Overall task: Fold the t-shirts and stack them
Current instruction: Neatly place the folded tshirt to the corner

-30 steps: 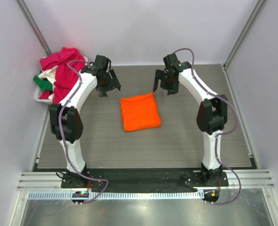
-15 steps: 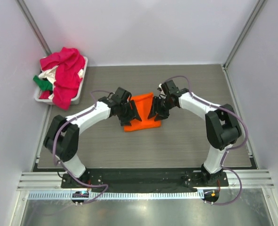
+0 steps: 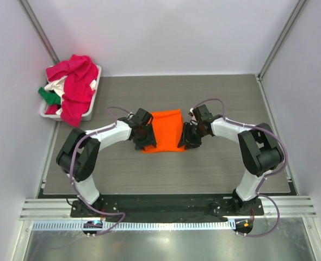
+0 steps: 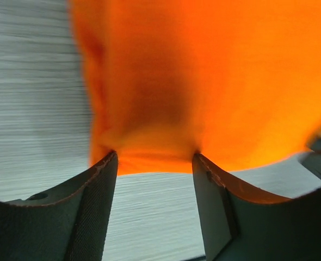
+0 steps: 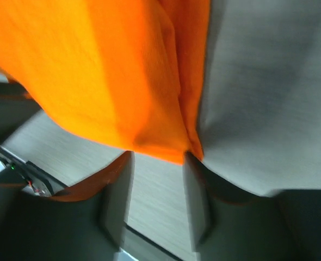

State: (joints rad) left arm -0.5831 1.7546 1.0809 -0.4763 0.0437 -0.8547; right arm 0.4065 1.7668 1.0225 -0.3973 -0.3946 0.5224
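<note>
The folded orange t-shirt (image 3: 166,126) lies flat at the middle of the table. My left gripper (image 3: 146,141) is at its near left corner, and my right gripper (image 3: 186,140) at its near right corner. In the left wrist view the orange t-shirt (image 4: 204,81) puckers between the two fingertips of the left gripper (image 4: 155,159), which is part-open at its edge. In the right wrist view the corner of the orange t-shirt (image 5: 95,70) lies loose at the tips of the part-open right gripper (image 5: 158,156). Pink (image 3: 73,81), white (image 3: 57,86) and green (image 3: 48,97) t-shirts are heaped in the basket.
The white plastic basket (image 3: 96,87) stands at the back left corner of the grey table (image 3: 231,98), with the pink shirt hanging over its front rim. Walls enclose the table on the left, back and right.
Both arms came down from the back of the table onto the orange shirt's near corners, and both grippers have narrowed onto its edge. The shirt has shifted slightly and squared up.
</note>
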